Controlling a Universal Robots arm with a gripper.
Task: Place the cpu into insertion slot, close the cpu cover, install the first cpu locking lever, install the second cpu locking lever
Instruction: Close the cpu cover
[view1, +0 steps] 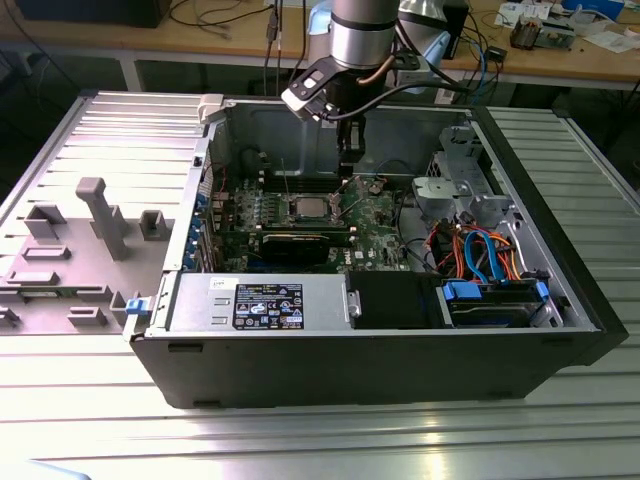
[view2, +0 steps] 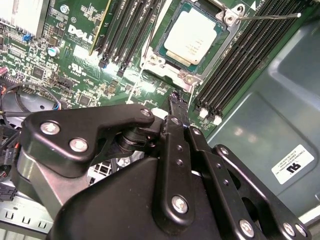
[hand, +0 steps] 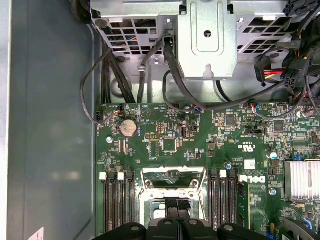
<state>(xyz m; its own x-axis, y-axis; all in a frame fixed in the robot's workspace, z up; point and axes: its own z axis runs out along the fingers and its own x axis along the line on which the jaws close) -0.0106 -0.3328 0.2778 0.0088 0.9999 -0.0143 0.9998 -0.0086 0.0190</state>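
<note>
Insertion slot (hand: 150, 202) pt. hidden behind fingers (hand: 172, 210) & cut by edge, first wrist view.

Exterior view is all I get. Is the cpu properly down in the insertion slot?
Observer: Yes. In the second wrist view the cpu lies flat in the insertion slot, silver top up.
Operator: Is the gripper carrying anything?
Observer: No. In the first wrist view the gripper is shut and empty, close by the slot's edge.
Operator: And the levers?
Observer: In the second wrist view one thin wire lever runs from the slot's corner across the memory slots; latched or not, I cannot tell.
</note>
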